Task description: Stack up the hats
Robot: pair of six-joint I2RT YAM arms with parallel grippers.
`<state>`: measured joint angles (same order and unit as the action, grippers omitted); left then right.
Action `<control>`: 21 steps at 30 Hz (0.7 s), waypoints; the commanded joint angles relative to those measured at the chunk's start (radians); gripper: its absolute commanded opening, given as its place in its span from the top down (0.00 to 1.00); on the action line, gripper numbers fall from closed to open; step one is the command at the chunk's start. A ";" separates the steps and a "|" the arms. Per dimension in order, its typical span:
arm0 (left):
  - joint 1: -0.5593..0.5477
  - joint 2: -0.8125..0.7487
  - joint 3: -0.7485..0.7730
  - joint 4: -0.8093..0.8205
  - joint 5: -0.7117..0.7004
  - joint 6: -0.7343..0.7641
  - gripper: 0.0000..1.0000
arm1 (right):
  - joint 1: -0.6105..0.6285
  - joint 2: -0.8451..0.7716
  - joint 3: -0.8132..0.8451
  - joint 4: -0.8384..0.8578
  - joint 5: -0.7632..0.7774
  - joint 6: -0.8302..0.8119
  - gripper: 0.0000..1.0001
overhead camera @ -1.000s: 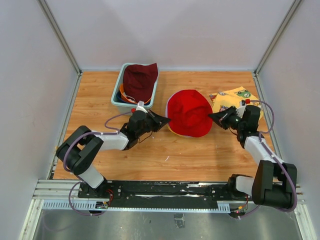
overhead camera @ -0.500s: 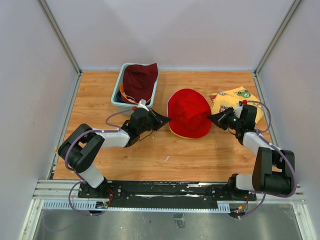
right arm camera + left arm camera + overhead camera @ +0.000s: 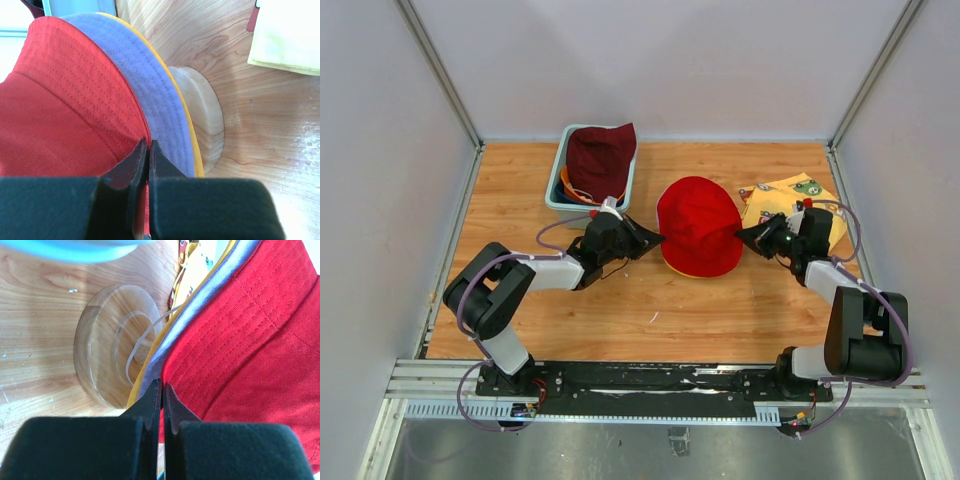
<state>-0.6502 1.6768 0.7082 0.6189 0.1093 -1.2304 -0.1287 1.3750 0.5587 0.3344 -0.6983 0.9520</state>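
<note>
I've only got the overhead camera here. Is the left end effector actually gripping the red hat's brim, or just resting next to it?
Observer: It's gripping. In the left wrist view the left end effector is shut on the edge of the red hat.
Operator: And the right side?
Observer: The right end effector is shut on the brim at the opposite side.
Operator: Anything under the red one?
Observer: Yes, a lavender hat lies directly beneath it.
</note>
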 commanded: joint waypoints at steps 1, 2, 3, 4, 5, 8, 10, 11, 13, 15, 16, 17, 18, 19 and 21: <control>0.004 0.044 -0.009 -0.175 0.011 0.061 1.00 | -0.020 0.038 -0.016 -0.129 0.105 -0.070 0.99; 0.004 0.046 -0.006 -0.179 0.011 0.063 1.00 | -0.020 0.038 -0.016 -0.130 0.105 -0.070 0.99; 0.004 0.044 -0.002 -0.186 0.011 0.067 0.99 | -0.020 0.039 -0.016 -0.133 0.106 -0.070 0.99; 0.004 0.044 0.002 -0.195 0.012 0.069 0.99 | -0.019 0.040 -0.015 -0.136 0.106 -0.071 0.99; 0.004 0.044 0.007 -0.201 0.011 0.075 0.99 | -0.020 0.041 -0.014 -0.137 0.107 -0.071 0.99; 0.004 0.044 0.019 -0.218 0.011 0.087 0.99 | -0.020 0.041 -0.010 -0.139 0.105 -0.071 0.99; 0.004 0.044 0.024 -0.219 0.014 0.091 0.99 | -0.020 0.040 -0.005 -0.142 0.106 -0.071 0.99; 0.004 0.045 0.024 -0.218 0.015 0.095 0.99 | -0.020 0.039 -0.002 -0.145 0.104 -0.073 0.99; 0.004 0.046 0.023 -0.218 0.015 0.097 0.99 | -0.020 0.039 0.004 -0.154 0.105 -0.077 0.99; 0.004 0.051 0.020 -0.213 0.018 0.100 1.00 | -0.020 0.041 0.007 -0.156 0.104 -0.079 0.99; 0.004 0.052 0.021 -0.211 0.019 0.099 0.99 | -0.020 0.043 0.007 -0.157 0.103 -0.079 0.99; 0.004 0.053 0.021 -0.210 0.018 0.097 0.99 | -0.020 0.045 0.008 -0.160 0.103 -0.080 0.99; 0.004 0.054 0.019 -0.206 0.017 0.096 0.99 | -0.018 0.047 0.011 -0.162 0.101 -0.081 0.99; 0.004 0.054 0.017 -0.200 0.018 0.094 1.00 | -0.019 0.046 0.013 -0.163 0.101 -0.082 0.99; 0.004 0.052 0.014 -0.193 0.015 0.090 1.00 | -0.019 0.040 0.017 -0.170 0.103 -0.084 0.99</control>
<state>-0.6498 1.6833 0.7475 0.5583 0.1188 -1.1889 -0.1287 1.3872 0.5827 0.3012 -0.6983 0.9340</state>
